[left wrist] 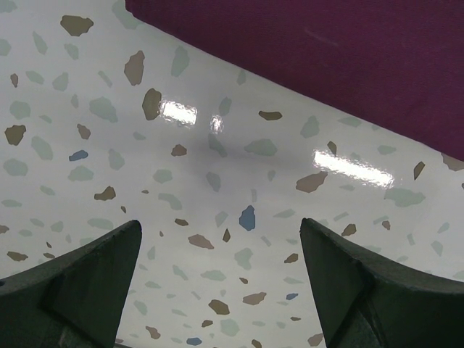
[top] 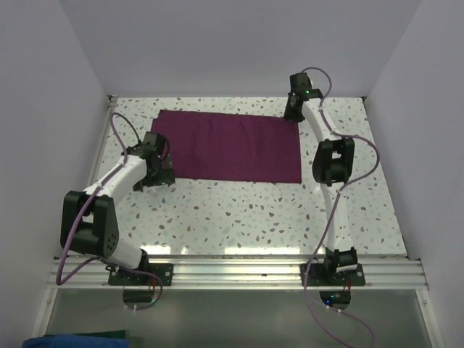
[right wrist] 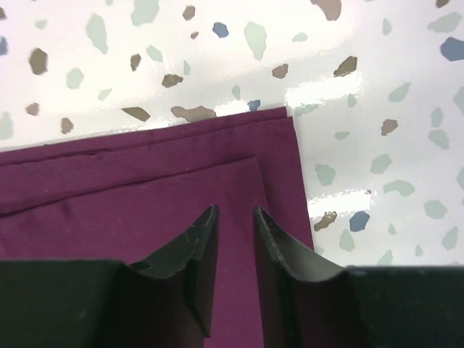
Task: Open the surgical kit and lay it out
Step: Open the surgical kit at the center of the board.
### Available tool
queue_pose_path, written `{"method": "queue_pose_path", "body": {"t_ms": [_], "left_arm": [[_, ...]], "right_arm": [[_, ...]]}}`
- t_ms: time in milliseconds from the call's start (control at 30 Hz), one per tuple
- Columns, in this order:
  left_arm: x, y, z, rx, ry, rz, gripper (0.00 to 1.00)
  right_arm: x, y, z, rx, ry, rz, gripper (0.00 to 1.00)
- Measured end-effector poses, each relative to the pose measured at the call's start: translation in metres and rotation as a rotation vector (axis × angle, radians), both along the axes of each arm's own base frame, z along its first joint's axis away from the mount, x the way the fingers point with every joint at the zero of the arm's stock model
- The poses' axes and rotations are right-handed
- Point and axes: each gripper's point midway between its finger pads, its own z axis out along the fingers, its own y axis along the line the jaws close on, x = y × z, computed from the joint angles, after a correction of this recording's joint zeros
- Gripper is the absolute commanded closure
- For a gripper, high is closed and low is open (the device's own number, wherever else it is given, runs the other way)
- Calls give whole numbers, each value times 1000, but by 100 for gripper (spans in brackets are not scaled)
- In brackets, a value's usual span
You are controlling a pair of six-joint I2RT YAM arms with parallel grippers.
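The table point(top: 239, 217), white with speckles, is taking up the middle of the top view and is catching glare from overhead lights. The wrap point(top: 228, 145) is lying flat on the table's far half as a dark maroon folded rectangle, its long sides running left to right. In the right wrist view 2 layers are showing at its corner, and the upper flap is sitting a little back from the edge of the layer beneath.

The left arm point(top: 116, 177) is reaching forward from its base and ending just beside the wrap's left short edge, by the near-left corner. The right arm point(top: 330, 174) is stretching up the right side and bending in over the wrap's far-right corner.

The left gripper point(left wrist: 220, 223) is hanging over bare table with its 2 fingers point(left wrist: 94, 275) spread wide and nothing between them. The wrap's edge is crossing the upper right of its view, apart from the fingers. The right gripper point(right wrist: 235, 210) is hovering at the wrap's corner with its fingers point(right wrist: 192, 250) drawn nearly together, and a slim gap is showing cloth behind. I cannot tell whether they are nipping the cloth.
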Motion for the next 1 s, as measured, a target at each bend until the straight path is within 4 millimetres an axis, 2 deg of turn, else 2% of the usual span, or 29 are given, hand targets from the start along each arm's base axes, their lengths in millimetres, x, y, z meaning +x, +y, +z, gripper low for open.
{"method": "queue_pose_path", "body": {"t_ms": [100, 167, 200, 233, 267, 367, 400, 800, 1000], "left_arm": [[0, -1, 1, -4, -5, -1, 5], [1, -1, 4, -6, -14, -1, 5], [1, -1, 6, -7, -22, -1, 5], [1, -1, 8, -9, -29, -1, 6], [2, -1, 10, -10, -37, -1, 6], [1, -1, 16, -14, -61, 0, 5], [0, -1, 17, -15, -65, -1, 6], [-18, 2, 19, -15, -64, 3, 5], [-18, 3, 20, -16, -67, 4, 5]], "right_arm": [[2, -2, 18, -9, -30, 3, 86], [2, -2, 24, -10, -41, 6, 89], [2, -2, 26, -9, -43, 6, 87], [2, -2, 26, -9, -43, 6, 81], [1, -2, 24, -9, -40, 5, 60], [-4, -3, 15, -16, -13, 7, 41], [-6, -4, 12, -20, -3, 10, 39], [-8, -9, 6, -51, 11, 5, 44], [-8, -9, -17, -55, 43, 7, 48]]}}
